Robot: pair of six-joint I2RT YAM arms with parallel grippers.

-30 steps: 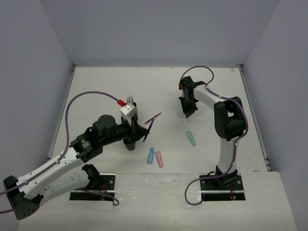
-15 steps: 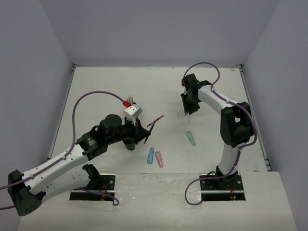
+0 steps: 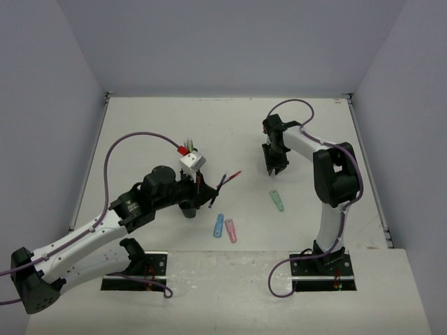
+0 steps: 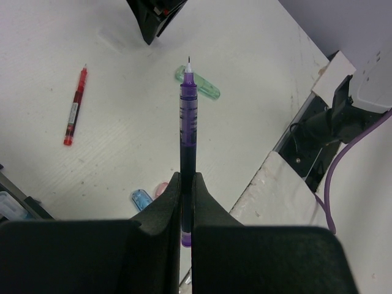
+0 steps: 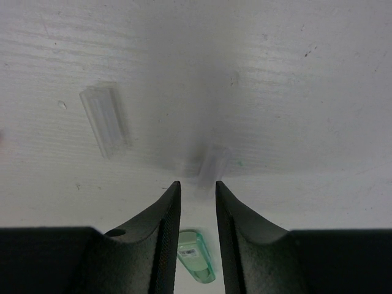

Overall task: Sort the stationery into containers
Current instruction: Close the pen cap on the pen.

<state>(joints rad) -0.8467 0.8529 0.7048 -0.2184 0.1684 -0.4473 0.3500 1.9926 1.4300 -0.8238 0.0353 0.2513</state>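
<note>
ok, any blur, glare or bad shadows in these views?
Right wrist view: soft focus, table grain and the clear pieces smeared, a grey shadow down the middle. Left wrist view: sharp, purple pen and red pen crisp. Top view: even light, faint shadows, no glare.

The white tabletop [image 3: 147, 125] carries a red pen [image 3: 235, 173] lying aslant near the middle of the top view. A short green piece [image 3: 277, 201] lies to its lower right. A blue piece [image 3: 218, 225] and a pink piece [image 3: 230, 230] lie side by side at lower centre. In the right wrist view, a clear plastic bit [image 5: 105, 120] rests at upper left, with a blurred second bit [image 5: 213, 164] at centre.
</note>
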